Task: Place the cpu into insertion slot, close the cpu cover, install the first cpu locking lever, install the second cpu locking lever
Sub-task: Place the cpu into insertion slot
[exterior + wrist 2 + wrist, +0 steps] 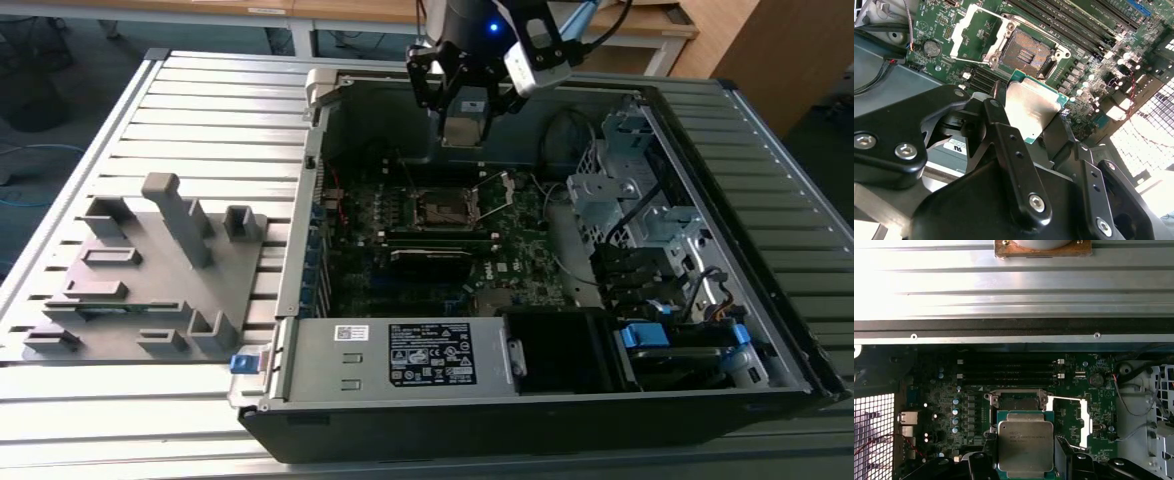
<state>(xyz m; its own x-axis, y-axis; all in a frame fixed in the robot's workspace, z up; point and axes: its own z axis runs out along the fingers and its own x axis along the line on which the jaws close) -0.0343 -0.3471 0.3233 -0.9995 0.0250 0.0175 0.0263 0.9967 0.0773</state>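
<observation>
Overhead, in the exterior view, the end effector (462, 122) hangs above the insertion slot (443, 208) inside the open computer case (694, 300). A printed label (430, 355) sits on the power supply (334, 378), nearer the camera than the slot; its print cannot be read.

In the second wrist view, the cpu (1030, 110) is gripped flat between the black fingers (1004, 135), apart from the bare slot (1026, 50). The cpu cover (971, 30) stands swung open just beside the slot.

In the first wrist view, faint lettering (1025, 436) marks the cpu's metal top, too small to read. Memory slots (1009, 371) lie just beyond the insertion slot (1019, 402).
</observation>
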